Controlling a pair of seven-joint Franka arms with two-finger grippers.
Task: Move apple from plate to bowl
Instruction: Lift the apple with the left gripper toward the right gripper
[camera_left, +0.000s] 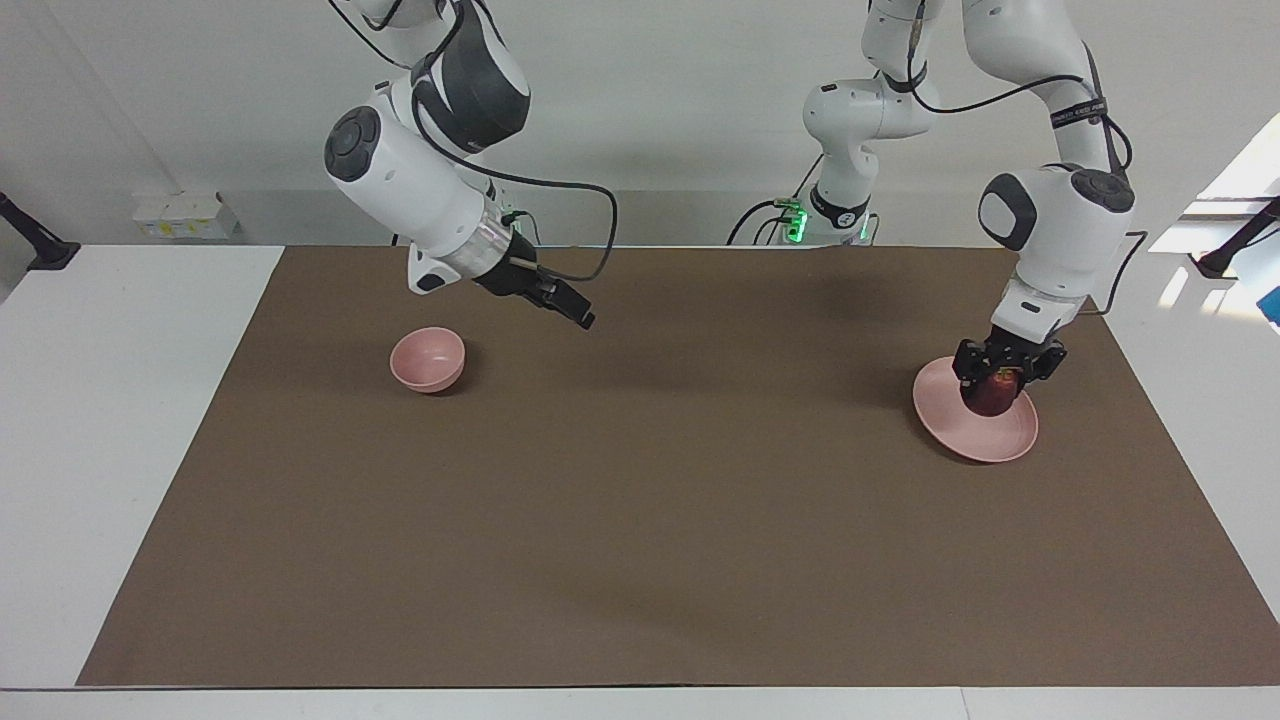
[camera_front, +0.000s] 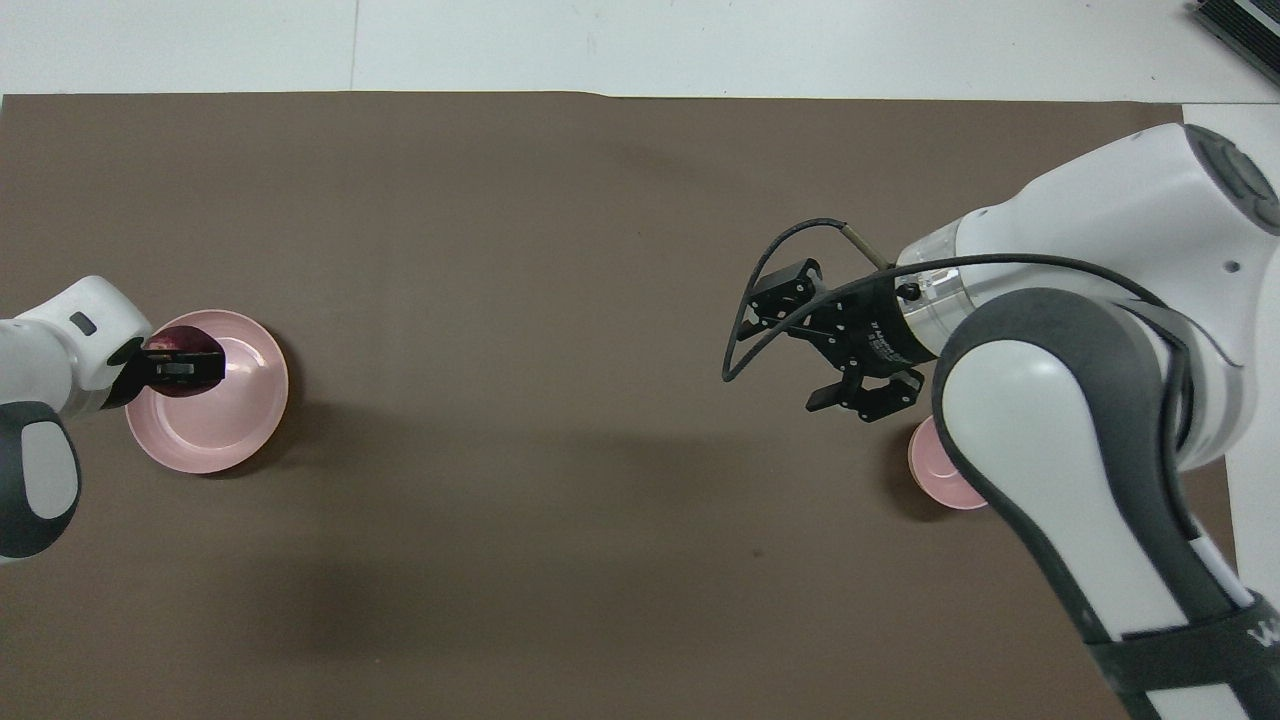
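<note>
The dark red apple (camera_left: 991, 397) is held in my left gripper (camera_left: 1003, 378), which is shut on it and holds it just above the pale pink plate (camera_left: 985, 436) at the left arm's end of the table. In the overhead view the apple (camera_front: 172, 340) shows under the left gripper (camera_front: 182, 368), over the edge of the plate (camera_front: 222, 420). The small pink bowl (camera_left: 428, 358) stands empty at the right arm's end. My right gripper (camera_left: 578, 315) hangs open in the air beside the bowl, toward the table's middle. In the overhead view the right arm partly hides the bowl (camera_front: 932, 472), and the right gripper (camera_front: 852, 405) shows beside it.
A brown mat (camera_left: 640, 520) covers the table. White table margins (camera_left: 110, 420) lie at both ends. The right arm's cable loops beside its wrist (camera_front: 745, 330).
</note>
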